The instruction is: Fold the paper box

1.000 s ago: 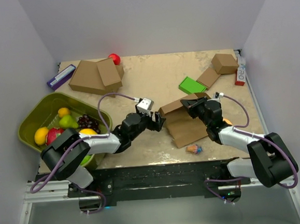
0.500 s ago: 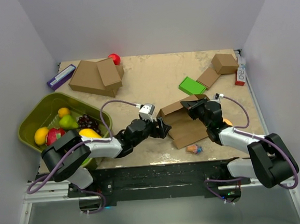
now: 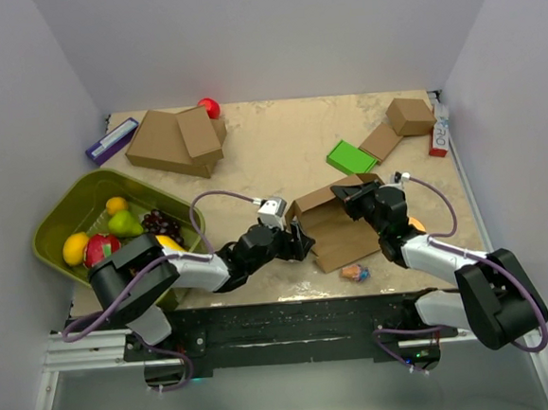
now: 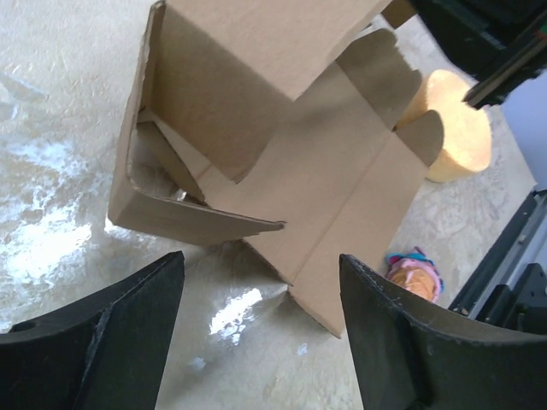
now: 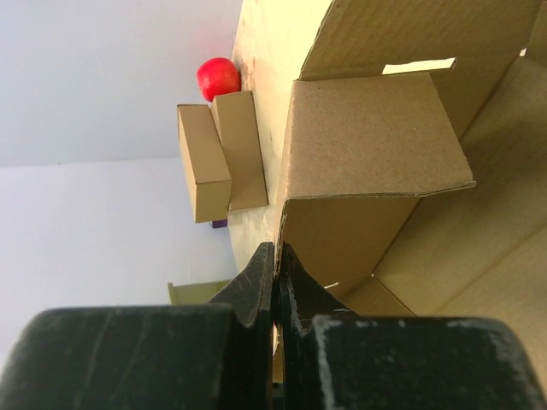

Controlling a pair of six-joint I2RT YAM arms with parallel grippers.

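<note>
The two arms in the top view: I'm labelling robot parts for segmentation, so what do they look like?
Both the left arm and right arm have bulky black joints joined by pale grey links, each with a purple cable looping along it. The left wrist carries a small white camera block. The fingers are broad, matte black wedges.

A fruit bowl sits left of the left gripper, stacked boxes and a red ball beyond it, a green block beyond the right gripper.
</note>
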